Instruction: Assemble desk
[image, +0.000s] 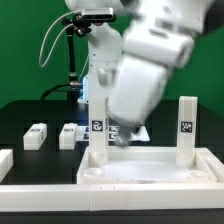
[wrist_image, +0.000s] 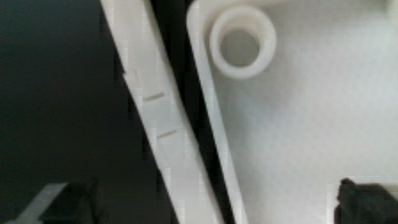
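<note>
The desk slab (image: 150, 168) lies white and flat at the front, with a raised rim. Two white tagged leg posts stand upright on its far corners, one at the exterior view's left (image: 97, 135) and one at its right (image: 186, 130). Two more leg posts (image: 37, 135) (image: 68, 133) lie loose on the black table. My gripper (image: 118, 136) hangs above the slab's near edge, next to the left post. In the wrist view the gripper (wrist_image: 205, 198) is open and empty, its dark fingertips (wrist_image: 43, 205) far apart over the slab (wrist_image: 294, 130) and a round screw hole (wrist_image: 242, 45).
A narrow white strip (wrist_image: 153, 110) runs along the slab's edge with a dark gap between them. A low white border rail (image: 5, 162) sits at the exterior view's left. A black stand with cables (image: 72, 60) rises at the back. The arm's white body hides the table's middle.
</note>
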